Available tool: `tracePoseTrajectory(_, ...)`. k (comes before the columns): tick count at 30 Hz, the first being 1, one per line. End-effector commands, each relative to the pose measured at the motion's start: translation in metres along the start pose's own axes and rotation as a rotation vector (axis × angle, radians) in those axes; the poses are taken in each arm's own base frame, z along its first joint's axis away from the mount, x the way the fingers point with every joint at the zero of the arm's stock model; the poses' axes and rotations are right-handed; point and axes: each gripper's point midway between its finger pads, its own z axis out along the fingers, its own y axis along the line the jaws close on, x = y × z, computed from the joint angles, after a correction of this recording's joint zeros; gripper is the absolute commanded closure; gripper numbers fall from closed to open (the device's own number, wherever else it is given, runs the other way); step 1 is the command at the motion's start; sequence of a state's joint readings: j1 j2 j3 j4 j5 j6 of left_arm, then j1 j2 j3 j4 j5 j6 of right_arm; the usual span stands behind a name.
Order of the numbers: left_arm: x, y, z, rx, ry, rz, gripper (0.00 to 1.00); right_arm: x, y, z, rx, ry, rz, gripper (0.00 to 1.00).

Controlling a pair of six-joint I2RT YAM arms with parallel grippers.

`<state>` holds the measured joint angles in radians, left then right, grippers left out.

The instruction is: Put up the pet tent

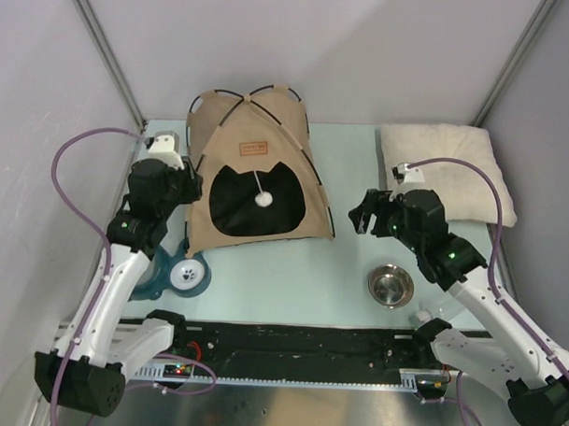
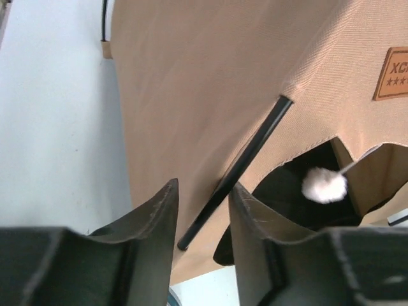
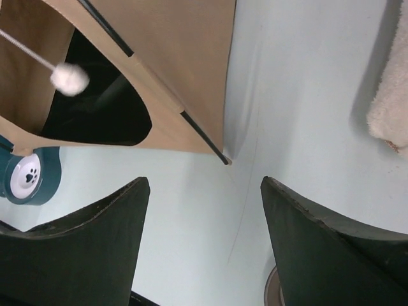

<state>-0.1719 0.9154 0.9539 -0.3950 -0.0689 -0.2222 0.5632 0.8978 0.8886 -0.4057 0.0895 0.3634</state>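
Observation:
The tan pet tent [image 1: 259, 128] stands upright at the back left of the table, with crossed black poles, a brown label [image 1: 253, 147] and a white pompom [image 1: 262, 199] hanging in its dark doorway. My left gripper [image 1: 190, 189] is at the tent's left front corner. In the left wrist view its jaws [image 2: 203, 197] stand a little apart, and a bare middle stretch of a black pole [image 2: 248, 153] lies between them without touching. My right gripper [image 1: 361, 216] is wide open and empty, just right of the tent's right front corner [image 3: 223, 159].
A cream pillow [image 1: 445, 167] lies at the back right. A metal bowl [image 1: 391, 285] sits near the front right. A teal feeder with a paw-print dish [image 1: 184, 275] sits by the tent's left front. A black strip [image 1: 289, 339] runs along the front edge.

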Motion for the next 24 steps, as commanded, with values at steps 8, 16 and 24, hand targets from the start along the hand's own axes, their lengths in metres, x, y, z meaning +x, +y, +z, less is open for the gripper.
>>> tracePoseTrajectory(8,-0.064,-0.041,0.013,0.188,-0.071,0.071,0.96,-0.026,-0.016,-0.009,0.031,-0.055,0.099,0.26)
tracePoseTrajectory(16,-0.053,-0.049,0.025,0.238,-0.024,0.091,1.0,-0.029,-0.049,0.004,0.145,-0.056,0.141,0.27)
tracePoseTrajectory(24,0.002,-0.048,0.026,0.264,0.061,0.112,0.42,-0.057,-0.116,0.035,0.361,-0.089,0.19,0.13)
